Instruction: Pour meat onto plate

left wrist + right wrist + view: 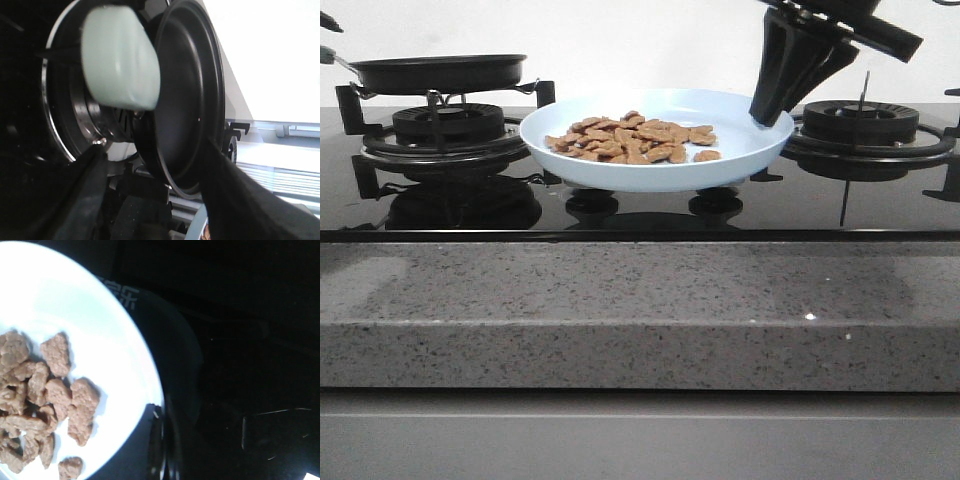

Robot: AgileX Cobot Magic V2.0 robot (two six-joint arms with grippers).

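Note:
The pale-blue plate (pixel 740 150) is held up over the middle of the stove top and holds the meat (pixel 632 138), a loose flat heap of brown chunks. My right gripper (pixel 766 112) comes down from above and is shut on the plate's right rim. The right wrist view shows its dark fingers (pixel 159 440) at the rim of the plate (pixel 100 330), next to the meat (pixel 55 400). My left gripper (pixel 155 150) is open. Its fingers (pixel 85 200) stand apart, short of the black frying pan (pixel 185 100) and its pale-green handle (pixel 120 60). It holds nothing.
The black frying pan (pixel 438 72) sits on the left burner (pixel 445 125), its handle (pixel 330 56) pointing off the left edge. The right burner (pixel 865 125) has a raised grate. A grey speckled counter (pixel 640 310) runs along the front.

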